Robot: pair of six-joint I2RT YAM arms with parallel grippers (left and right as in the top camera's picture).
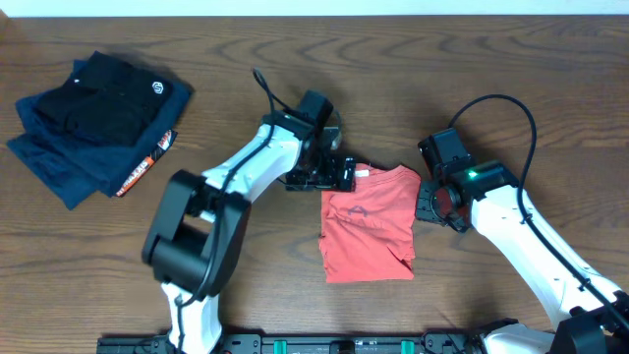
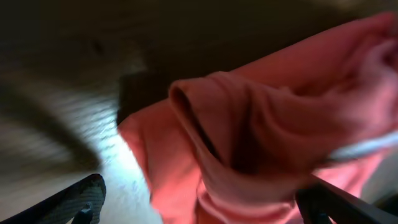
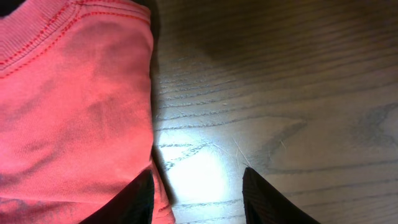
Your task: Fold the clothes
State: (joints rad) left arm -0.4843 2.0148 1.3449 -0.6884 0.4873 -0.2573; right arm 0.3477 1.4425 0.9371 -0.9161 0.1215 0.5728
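One T-shirt, near-to-far, collar far

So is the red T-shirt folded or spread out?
Folded: the red T-shirt lies as a compact rectangle on the table, no sleeves sticking out; the left wrist view shows doubled layers.

L gripper: jaws spread wide | R gripper: jaws half apart, empty, tilted down

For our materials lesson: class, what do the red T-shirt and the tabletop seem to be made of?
T-shirt: soft matte knit, likely cotton jersey; ribbed collar band, visible stitching, and it creases. Tabletop: dark brown wood or wood-look laminate, semi-gloss; grain lines and a light glare show.
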